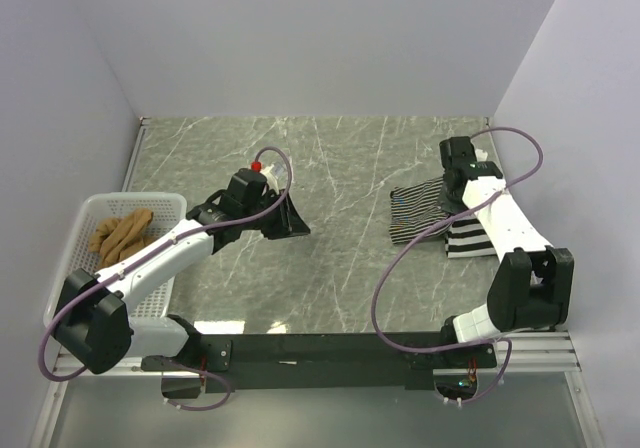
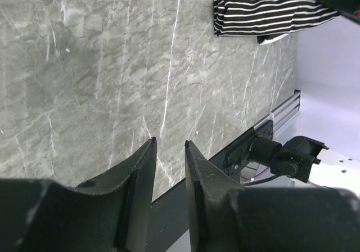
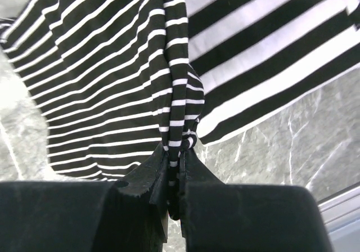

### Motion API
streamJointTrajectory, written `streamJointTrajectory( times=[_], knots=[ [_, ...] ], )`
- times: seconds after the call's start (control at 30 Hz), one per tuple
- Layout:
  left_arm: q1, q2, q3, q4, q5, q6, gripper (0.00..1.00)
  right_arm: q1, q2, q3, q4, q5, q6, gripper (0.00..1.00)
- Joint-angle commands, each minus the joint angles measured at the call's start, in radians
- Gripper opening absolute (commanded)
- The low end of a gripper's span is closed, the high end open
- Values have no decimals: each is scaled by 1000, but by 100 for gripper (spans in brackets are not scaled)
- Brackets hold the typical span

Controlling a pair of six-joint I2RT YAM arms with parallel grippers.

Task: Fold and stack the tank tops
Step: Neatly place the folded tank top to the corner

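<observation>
Near left edge: we've got the tan-brown top (image 1: pixel 120 233) bunched in the white mesh basket (image 1: pixel 170 200). It's unfolded and well apart from the other two.
Near right edge: the wide-striped top (image 1: pixel 468 240) lies flat just beside the right arm, partly under its neighbour.
Left fingers: the left fingers (image 1: pixel 288 220) hang over the middle of the counter (image 1: pixel 340 158). They're released, with a clear gap and nothing between them.
Thin-striped top: the thin-striped top (image 1: pixel 413 208) sits toward the right edge and overlaps the wide-striped one. As we read it, its long axis runs left to right across the counter.
Right fingers: the right fingers (image 3: pixel 173 167) are clenched on a gathered fold of the thin-striped top. The wrist view shows the cloth pinched tight and fanning away from the tips, with the wide stripes just beside it.
Key relation: from the left fingers the striped cloth lies off to the right, well apart, with bare counter between. The right arm is plainly the nearer one and has the grip. We judge the coming move turns on carrying that pinched edge along the top's long axis without dragging the wide-striped top beneath.
Writing: no brand, label or lettering that we can read anywhere.
</observation>
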Motion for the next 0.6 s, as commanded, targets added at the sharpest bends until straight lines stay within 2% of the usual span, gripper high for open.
streamJointTrajectory(
  times=[0.0,0.3,0.57],
  knots=[
    [4,-17,0,38,26,13,33,19,5,85,-24,53,-29,0],
    [5,-3,-1,33,31,20,32,48,126,240,-85,127,-31,0],
    [5,12,-10,44,51,19,32,19,126,249,-132,199,-34,0]
  ],
)
